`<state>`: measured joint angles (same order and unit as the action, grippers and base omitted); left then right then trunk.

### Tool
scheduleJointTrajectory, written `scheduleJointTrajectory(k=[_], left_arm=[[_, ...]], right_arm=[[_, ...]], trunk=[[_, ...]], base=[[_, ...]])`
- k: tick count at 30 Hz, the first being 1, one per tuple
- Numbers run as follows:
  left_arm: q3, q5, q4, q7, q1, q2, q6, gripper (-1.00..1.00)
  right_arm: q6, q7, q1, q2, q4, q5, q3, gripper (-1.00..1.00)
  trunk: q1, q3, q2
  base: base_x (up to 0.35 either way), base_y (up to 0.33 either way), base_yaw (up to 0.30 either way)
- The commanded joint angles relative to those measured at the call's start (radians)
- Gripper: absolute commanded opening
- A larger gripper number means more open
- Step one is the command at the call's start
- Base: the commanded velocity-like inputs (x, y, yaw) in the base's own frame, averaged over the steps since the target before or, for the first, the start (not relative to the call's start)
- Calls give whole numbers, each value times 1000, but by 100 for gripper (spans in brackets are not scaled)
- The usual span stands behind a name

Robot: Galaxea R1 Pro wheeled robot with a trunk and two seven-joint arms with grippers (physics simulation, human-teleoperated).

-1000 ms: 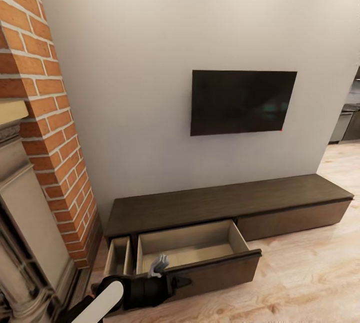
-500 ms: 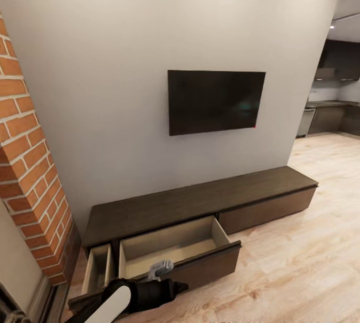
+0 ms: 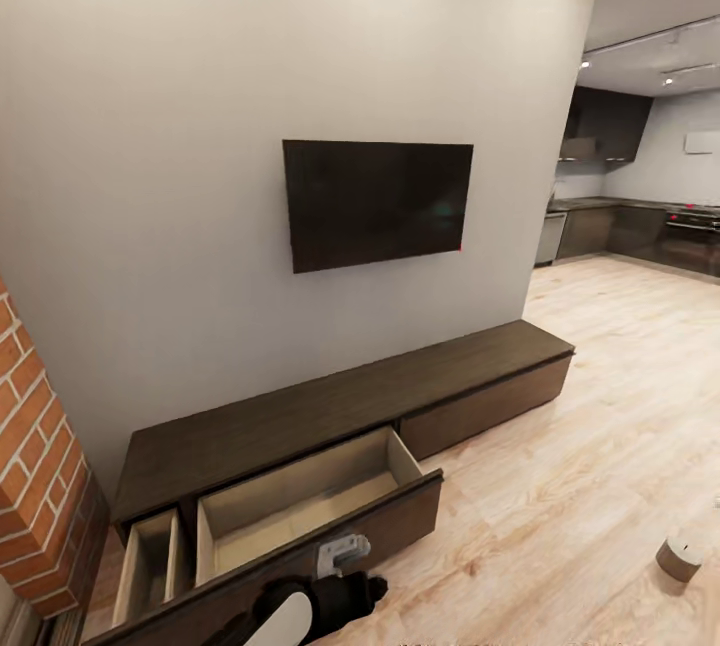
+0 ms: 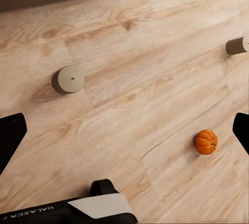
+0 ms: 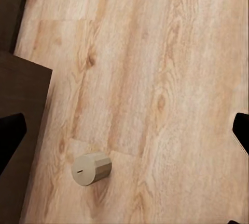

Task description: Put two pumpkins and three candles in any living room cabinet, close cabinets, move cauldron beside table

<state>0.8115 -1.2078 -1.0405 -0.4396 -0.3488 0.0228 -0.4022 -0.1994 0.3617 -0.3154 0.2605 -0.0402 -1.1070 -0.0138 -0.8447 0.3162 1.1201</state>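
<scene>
Head view: the whole picture had shifted against the earlier frames, so the camera had swung right. The brick chimney had slid to the left edge, and the far kitchen and one short grey candle with a cream top on the pale wooden floor at near right had come into view; the robot was probably turning to fetch items. The long low dark-brown cabinet stood with two drawers open, both apparently empty. Left wrist view: two candles and one small orange ribbed pumpkin lay well apart on the floor. Both the left gripper and the right gripper were spread wide, holding nothing.
</scene>
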Motion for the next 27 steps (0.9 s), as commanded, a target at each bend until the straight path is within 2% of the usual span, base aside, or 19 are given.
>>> scheduleJointTrajectory(k=[1, 2, 5, 7, 8, 14, 20, 27], left_arm=[[3, 14, 31, -13, -2, -23, 3, 100], [4, 24, 47, -16, -2, -34, 4, 100], [2, 68, 134, -40, -5, -96, 8, 100], [1, 80, 173, -48, -7, -115, 9, 100], [-1, 88, 196, -51, -8, -125, 9, 100], [2, 89, 194, -42, -9, -124, 10, 100], [4, 91, 194, -41, -9, -123, 10, 100], [6, 91, 194, -41, -9, -120, 10, 100]], right_arm=[[-3, 8, -2, 0, -4, -5, -2, 100], [-3, 8, -2, 0, -4, -5, -2, 100], [-3, 8, -2, 0, -4, -5, -2, 100], [-3, 8, -2, 0, -4, -5, -2, 100], [-3, 8, -2, -1, -4, 12, -3, 100], [-2, 7, -2, -1, -4, 48, -2, 100], [-2, 8, -1, 1, -4, 53, -1, 100], [-2, 8, -2, 3, -4, 53, 0, 100]], trunk=[[0, 1, 1], [0, 1, 1], [0, 1, 1], [0, 1, 1], [0, 1, 1], [0, 1, 1], [0, 1, 1], [0, 1, 1]], base=[[0, 0, -285], [0, 0, -285], [0, 0, -284], [0, 0, -284], [0, 0, -285], [0, 0, -260], [0, 0, -154], [-34, 0, -263]])
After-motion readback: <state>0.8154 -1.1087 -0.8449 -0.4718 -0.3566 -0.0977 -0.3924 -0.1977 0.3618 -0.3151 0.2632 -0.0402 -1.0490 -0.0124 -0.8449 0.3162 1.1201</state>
